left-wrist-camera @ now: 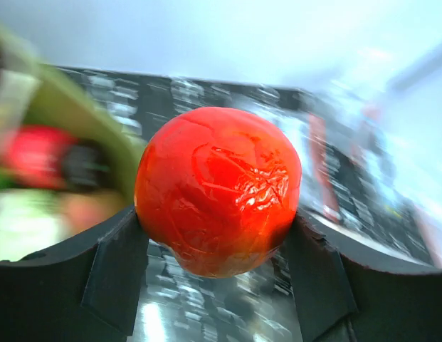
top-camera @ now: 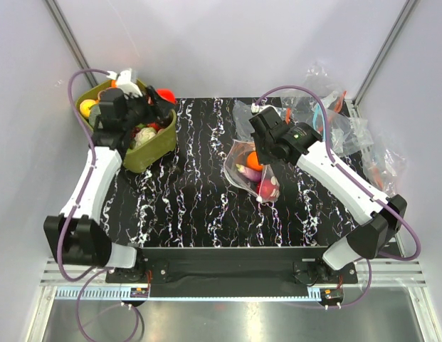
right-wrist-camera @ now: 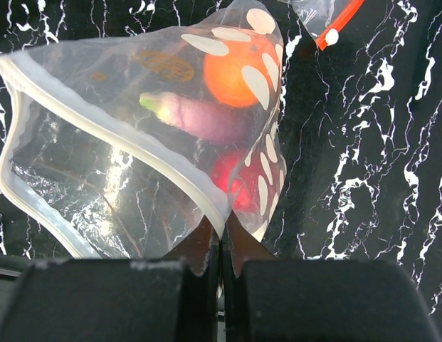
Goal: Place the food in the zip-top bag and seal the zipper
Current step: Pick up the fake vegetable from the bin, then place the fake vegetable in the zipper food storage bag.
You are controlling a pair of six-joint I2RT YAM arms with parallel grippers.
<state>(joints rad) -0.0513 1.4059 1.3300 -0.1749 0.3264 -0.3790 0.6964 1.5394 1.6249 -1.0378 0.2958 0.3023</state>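
My left gripper is shut on a glossy red tomato, held above the far right edge of the olive tub; in the left wrist view the tomato fills the gap between the fingers. My right gripper is shut on the zipper edge of the white-dotted clear bag and holds its mouth open at mid table. In the right wrist view the zipper runs into the closed fingertips. Inside the bag lie an orange piece, a purple piece and a red piece.
The olive-green tub stands at the back left with several more toy foods in it. A pile of clear undotted bags lies at the back right; one with an orange strip is just beyond the dotted bag. Grey walls close in the table.
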